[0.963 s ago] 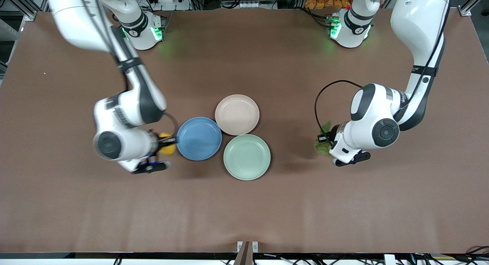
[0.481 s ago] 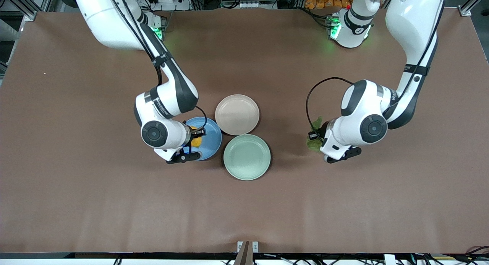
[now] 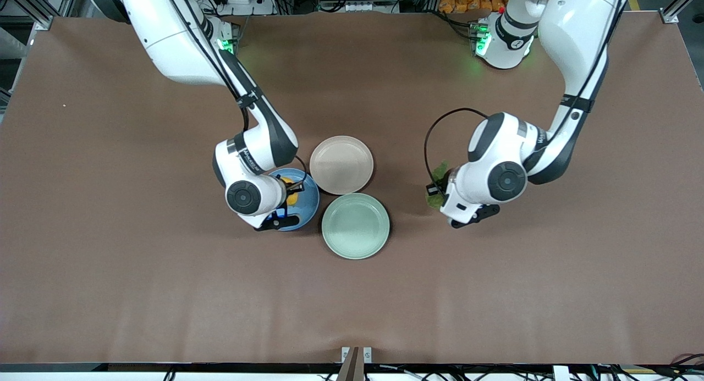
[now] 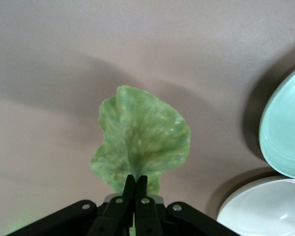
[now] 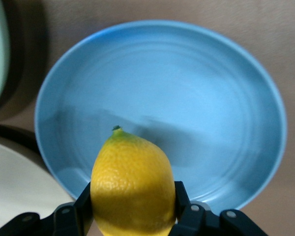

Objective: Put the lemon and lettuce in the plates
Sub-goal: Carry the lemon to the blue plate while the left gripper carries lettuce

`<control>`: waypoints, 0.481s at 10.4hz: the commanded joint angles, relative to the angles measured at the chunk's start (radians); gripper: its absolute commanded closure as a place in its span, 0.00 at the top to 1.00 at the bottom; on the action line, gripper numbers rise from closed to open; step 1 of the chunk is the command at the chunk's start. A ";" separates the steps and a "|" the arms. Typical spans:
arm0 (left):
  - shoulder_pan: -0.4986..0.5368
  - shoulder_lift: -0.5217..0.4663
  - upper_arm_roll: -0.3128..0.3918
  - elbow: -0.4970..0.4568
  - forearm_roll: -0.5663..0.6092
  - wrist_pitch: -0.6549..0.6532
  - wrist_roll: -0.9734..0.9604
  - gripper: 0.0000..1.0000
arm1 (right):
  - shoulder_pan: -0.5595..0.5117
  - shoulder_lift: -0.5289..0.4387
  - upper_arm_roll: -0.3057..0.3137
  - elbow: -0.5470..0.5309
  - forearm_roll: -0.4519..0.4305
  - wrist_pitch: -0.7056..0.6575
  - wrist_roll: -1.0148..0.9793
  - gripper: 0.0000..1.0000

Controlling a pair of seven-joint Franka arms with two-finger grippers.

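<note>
My right gripper (image 3: 290,198) is shut on the yellow lemon (image 3: 291,196) and holds it over the blue plate (image 3: 308,204). In the right wrist view the lemon (image 5: 132,182) sits between the fingers (image 5: 181,195) above the blue plate's (image 5: 187,93) rim. My left gripper (image 3: 434,195) is shut on the stem of the green lettuce leaf (image 3: 439,174), over bare table toward the left arm's end from the plates. In the left wrist view the leaf (image 4: 142,135) hangs from the closed fingertips (image 4: 130,181). The beige-pink plate (image 3: 341,165) is empty.
A pale mint-green plate (image 3: 355,225) lies nearer the front camera, touching the beige-pink plate. It also shows in the left wrist view (image 4: 285,132) beside the beige-pink plate (image 4: 265,211). Brown table surface surrounds the plates.
My right gripper carried the lemon from beside the blue plate to over it. My left gripper carried the lettuce closer to the plates.
</note>
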 commanded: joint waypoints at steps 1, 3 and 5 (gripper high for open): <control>-0.059 0.016 0.003 0.037 -0.022 -0.005 -0.098 0.00 | 0.010 -0.006 -0.005 -0.009 0.039 0.006 0.030 0.25; -0.115 0.045 0.003 0.077 -0.061 0.015 -0.189 0.00 | 0.008 -0.003 -0.005 -0.006 0.039 0.006 0.068 0.94; -0.146 0.072 0.003 0.088 -0.083 0.073 -0.261 0.00 | 0.001 -0.011 -0.005 0.020 0.039 0.000 0.065 1.00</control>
